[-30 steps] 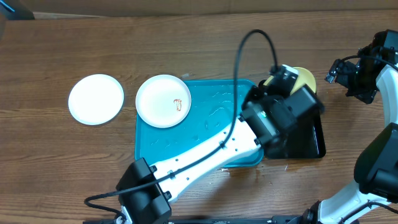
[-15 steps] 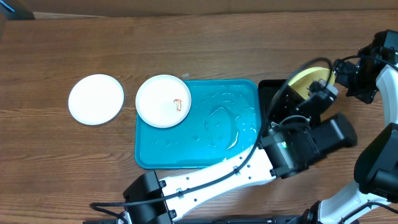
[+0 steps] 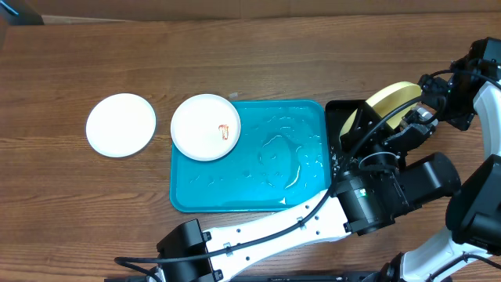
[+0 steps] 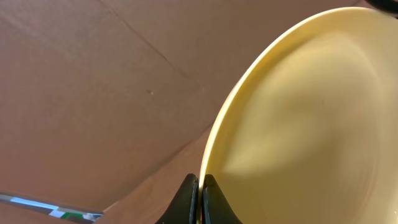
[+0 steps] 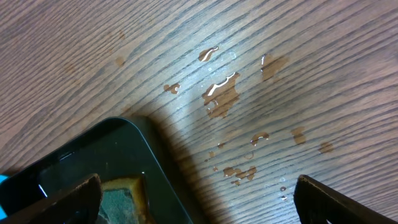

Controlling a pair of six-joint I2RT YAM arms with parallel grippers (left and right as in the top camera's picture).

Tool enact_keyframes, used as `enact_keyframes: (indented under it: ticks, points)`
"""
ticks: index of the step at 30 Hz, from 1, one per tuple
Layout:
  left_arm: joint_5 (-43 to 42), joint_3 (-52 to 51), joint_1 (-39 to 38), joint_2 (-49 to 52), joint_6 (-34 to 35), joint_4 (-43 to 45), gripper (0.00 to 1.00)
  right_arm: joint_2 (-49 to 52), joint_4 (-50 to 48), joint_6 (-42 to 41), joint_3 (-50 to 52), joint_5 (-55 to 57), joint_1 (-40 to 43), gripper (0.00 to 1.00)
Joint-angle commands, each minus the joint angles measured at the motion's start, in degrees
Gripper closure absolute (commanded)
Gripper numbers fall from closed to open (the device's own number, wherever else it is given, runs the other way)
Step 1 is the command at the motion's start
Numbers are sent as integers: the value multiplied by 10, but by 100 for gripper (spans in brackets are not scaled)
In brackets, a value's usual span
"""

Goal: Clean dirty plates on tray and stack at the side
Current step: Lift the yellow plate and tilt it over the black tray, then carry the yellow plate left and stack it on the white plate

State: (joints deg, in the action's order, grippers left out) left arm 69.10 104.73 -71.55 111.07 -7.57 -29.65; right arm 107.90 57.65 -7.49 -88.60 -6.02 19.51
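Observation:
My left gripper (image 4: 199, 199) is shut on the rim of the pale yellow-green plate (image 4: 305, 118) and holds it tilted on edge above the black tray (image 3: 344, 117); the plate also shows in the overhead view (image 3: 387, 102). A white plate with a small red smear (image 3: 205, 127) lies on the top left corner of the wet turquoise tray (image 3: 258, 168). A clean white plate (image 3: 120, 124) lies on the table left of it. My right gripper (image 5: 199, 199) is open and empty, high above the table at the far right (image 3: 446, 98).
The black tray's corner (image 5: 124, 162) holds a yellow-edged sponge (image 5: 121, 199). Water drops (image 5: 224, 93) lie on the wood to the right of it. My left arm (image 3: 313, 223) crosses the turquoise tray's front right corner.
My left arm has swung right off the turquoise tray and lifted the yellow-green plate, tipping it up on edge over the black tray. The right arm and white plates have not moved.

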Motion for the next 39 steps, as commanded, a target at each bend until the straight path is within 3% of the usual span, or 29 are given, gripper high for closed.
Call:
enact_keyframes:
  ticks: [1,5,9,17,26,36,39]
  points:
    - [13,16,0,6,-12,6,96,-3,-3,-1,-6,0,1,0]
    - [13,16,0,6,2,6,96,-3,-3,-1,-6,0,1,0]
    - [-23,16,12,6,73,-14,96,-3,-3,-1,-6,0,1,0]
    - [-265,16,98,6,240,-103,96,-3,-3,-1,-6,0,1,0]
    - [-540,16,297,6,352,-213,96,-3,-3,-1,-6,0,1,0]
    - [-716,16,577,6,400,-327,96,-3,-3,-1,-6,0,1,0]
    - [-732,16,660,6,400,-357,96,-3,-3,-1,-6,0,1,0]
